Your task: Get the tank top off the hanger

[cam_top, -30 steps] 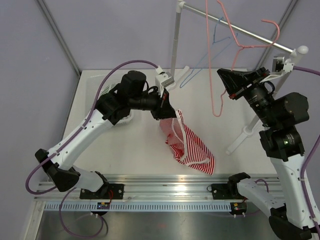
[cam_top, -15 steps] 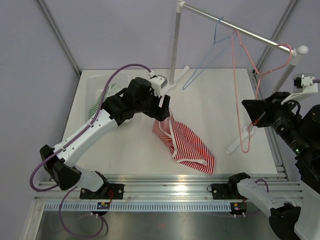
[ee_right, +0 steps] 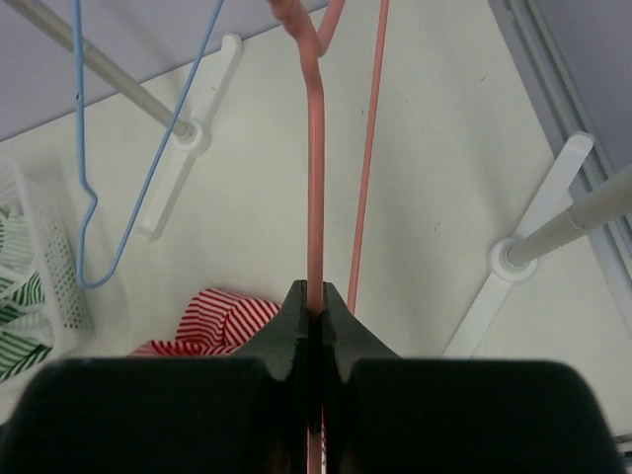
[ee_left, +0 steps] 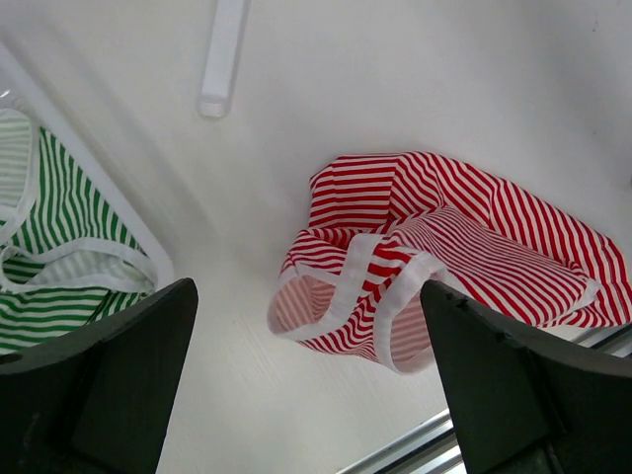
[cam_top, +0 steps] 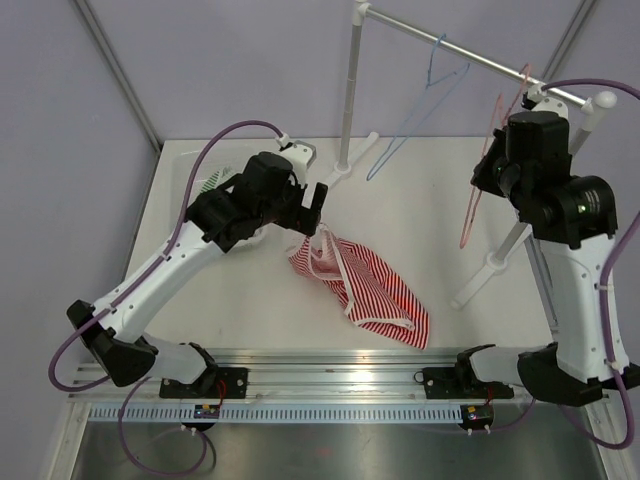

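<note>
The red-and-white striped tank top (cam_top: pixel 365 290) lies crumpled on the white table, off the hanger; in the left wrist view the tank top (ee_left: pixel 434 257) is below and apart from the fingers. My left gripper (cam_top: pixel 318 205) hovers just above its upper end, jaws wide open and holding nothing (ee_left: pixel 306 289). The pink wire hanger (cam_top: pixel 470 215) is bare and hangs near the right end of the rack's rail. My right gripper (ee_right: pixel 316 296) is shut on the hanger's wire (ee_right: pixel 314 178), high up beside the rail (cam_top: pixel 497 165).
A blue hanger (cam_top: pixel 420 110) hangs on the metal rail (cam_top: pixel 450 48). The rack's posts and feet (cam_top: pixel 490 265) stand at back centre and right. A white basket (ee_left: pixel 128 232) at the left holds a green striped top (ee_left: pixel 59 257). An aluminium rail (cam_top: pixel 350 360) runs along the near edge.
My left gripper opened and let the tank top drop onto the table. The right arm swung the pink hanger right, then lowered it to the right end of the rail.
</note>
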`<action>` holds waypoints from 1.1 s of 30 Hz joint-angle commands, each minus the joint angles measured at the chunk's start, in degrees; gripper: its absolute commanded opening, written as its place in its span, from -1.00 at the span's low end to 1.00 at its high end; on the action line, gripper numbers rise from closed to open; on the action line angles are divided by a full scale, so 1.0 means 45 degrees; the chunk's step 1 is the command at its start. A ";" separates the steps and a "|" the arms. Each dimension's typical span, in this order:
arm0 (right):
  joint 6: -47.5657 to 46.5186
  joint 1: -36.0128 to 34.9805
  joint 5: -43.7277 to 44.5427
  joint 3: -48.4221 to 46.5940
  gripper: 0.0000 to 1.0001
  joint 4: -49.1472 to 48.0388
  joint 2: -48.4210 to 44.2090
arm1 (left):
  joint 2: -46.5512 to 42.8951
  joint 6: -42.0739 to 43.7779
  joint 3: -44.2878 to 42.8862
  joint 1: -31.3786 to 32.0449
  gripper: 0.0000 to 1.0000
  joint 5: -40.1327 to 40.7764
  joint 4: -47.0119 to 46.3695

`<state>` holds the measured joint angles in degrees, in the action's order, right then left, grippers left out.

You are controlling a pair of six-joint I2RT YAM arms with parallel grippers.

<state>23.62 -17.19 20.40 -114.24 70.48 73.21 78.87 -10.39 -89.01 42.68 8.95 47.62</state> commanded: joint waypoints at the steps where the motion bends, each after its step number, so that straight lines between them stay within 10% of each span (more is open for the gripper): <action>1: -0.0266 0.0361 0.1229 -0.0960 -1.00 -0.1537 0.0741 | -0.0905 0.0317 -0.0200 -0.0011 0.98 0.0844 -0.0073; 26: -0.0015 0.1789 -0.0763 0.2083 -0.99 -0.4079 0.1096 | -0.0751 0.0318 0.0250 -0.0011 0.98 -0.1246 -0.0483; 30: -0.0111 0.1789 -0.1701 0.2339 0.00 -0.4275 0.0822 | -0.0185 0.0162 0.0327 0.0281 0.98 -0.1462 -0.0991; 33: -0.0521 0.1789 -0.2072 0.2222 0.21 -0.4237 0.0353 | 0.0655 -0.0072 0.0210 0.0711 0.98 -0.1637 -0.1108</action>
<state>22.33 -9.30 14.00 -103.57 54.13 78.11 78.76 -9.54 -86.65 44.16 4.05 46.15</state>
